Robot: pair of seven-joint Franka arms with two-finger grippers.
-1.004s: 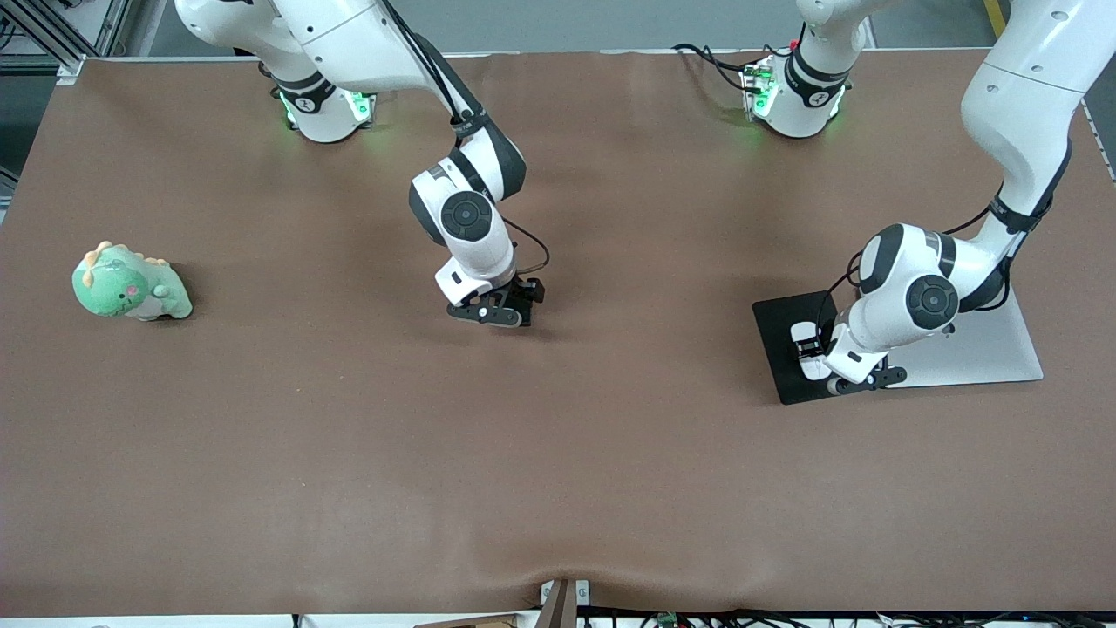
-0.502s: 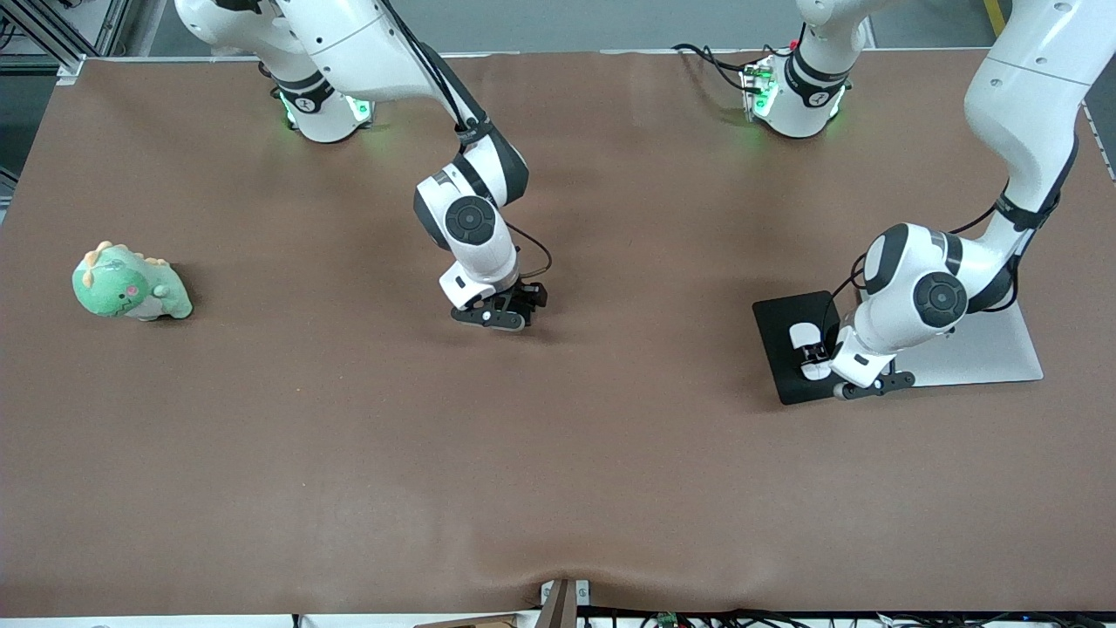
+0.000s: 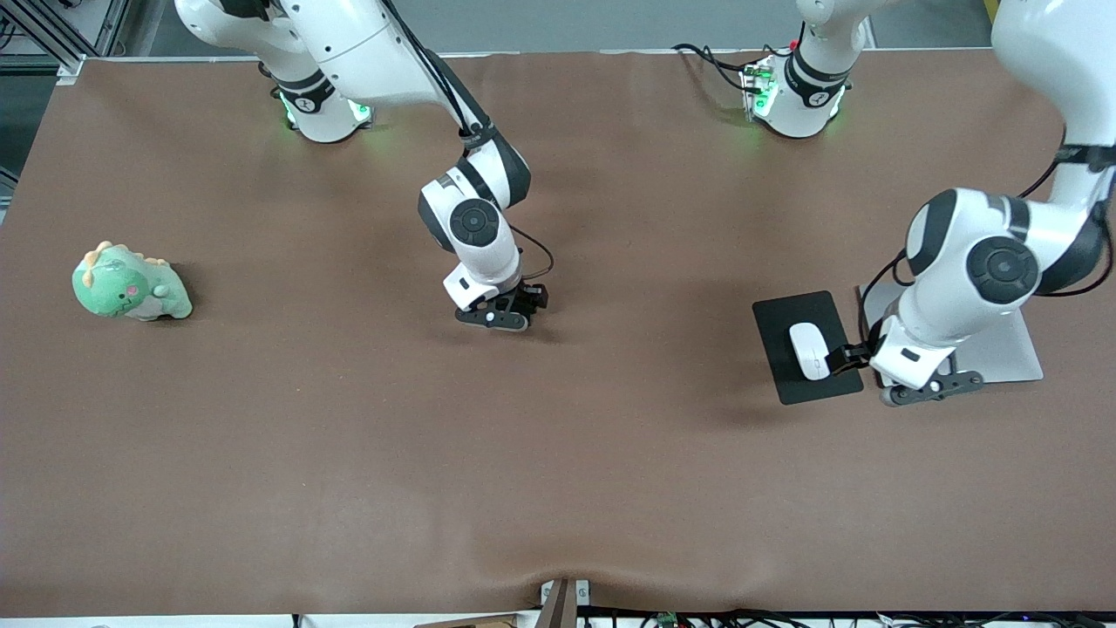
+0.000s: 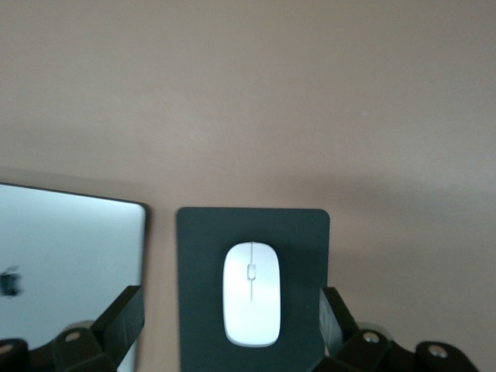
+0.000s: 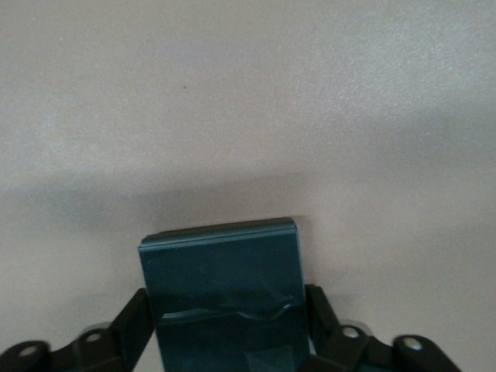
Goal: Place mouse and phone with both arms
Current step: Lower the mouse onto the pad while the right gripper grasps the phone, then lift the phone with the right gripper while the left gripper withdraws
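Half done: mouse [image 3: 809, 351] sits on mouse pad [image 3: 785, 384], left gripper [image 3: 859, 358] fingers wide, empty; right gripper [image 3: 506, 305] fingers grip phone [image 5: 225, 294], unplaced over bench [image 3: 349, 453].

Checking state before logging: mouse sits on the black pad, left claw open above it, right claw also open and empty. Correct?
Not quite. The right claw is not empty: the right wrist view shows it shut on the phone, over the table's middle. The rest holds: the mouse lies on the black pad, and the left claw is open above it.
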